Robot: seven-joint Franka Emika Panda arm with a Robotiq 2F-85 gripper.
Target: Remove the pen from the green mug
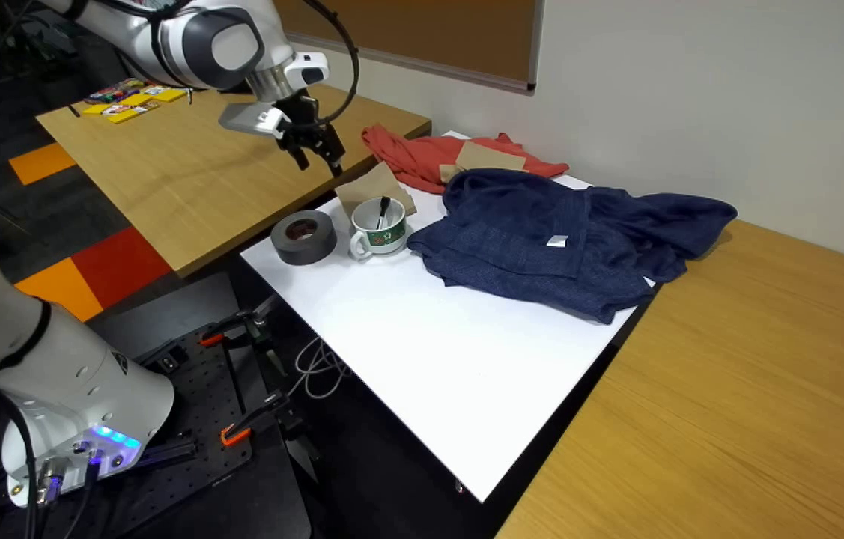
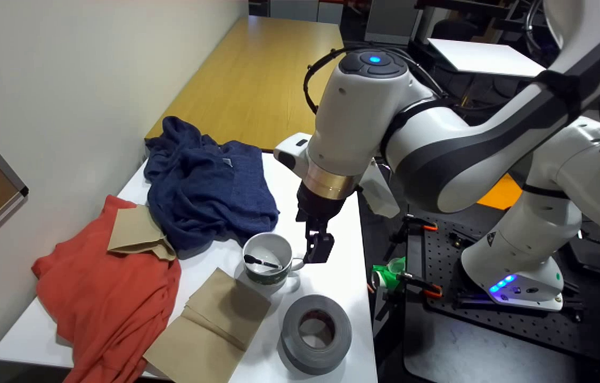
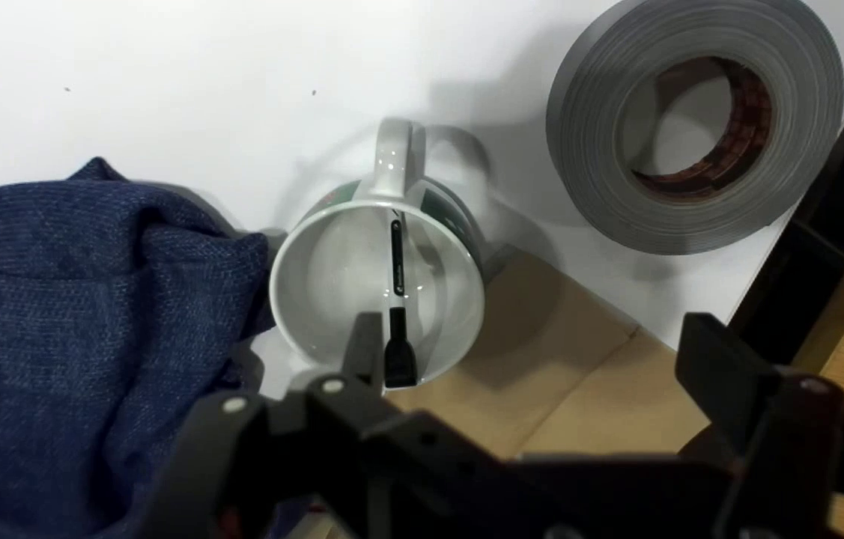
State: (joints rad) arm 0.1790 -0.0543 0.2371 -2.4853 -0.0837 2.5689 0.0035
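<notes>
In the wrist view the pen [image 3: 398, 258] lies inside the green-banded white mug [image 3: 335, 277], near the middle of the frame. Its long axis runs almost straight up and down that frame, the thin end toward the handle above, the flared black end at the rim below. The gripper [image 3: 532, 344] comes in from the lower edge, its fingers spread wide and holding nothing, one near the frame's middle, one well to the right.

The fingers would therefore close nearly square across the pen, a favourable angle. What is off is the centring: the pen lies at the left edge of the gap, just beside the left-hand finger in that frame. In an exterior view the gripper [image 1: 320, 166] hangs to the upper left of the mug, apart from it.

The next move probably calls for a shift toward the wrist frame's left, until the flared end falls midway between the fingers, then a descent. Lowered without that shift, the left-hand finger could strike the rim.
</notes>
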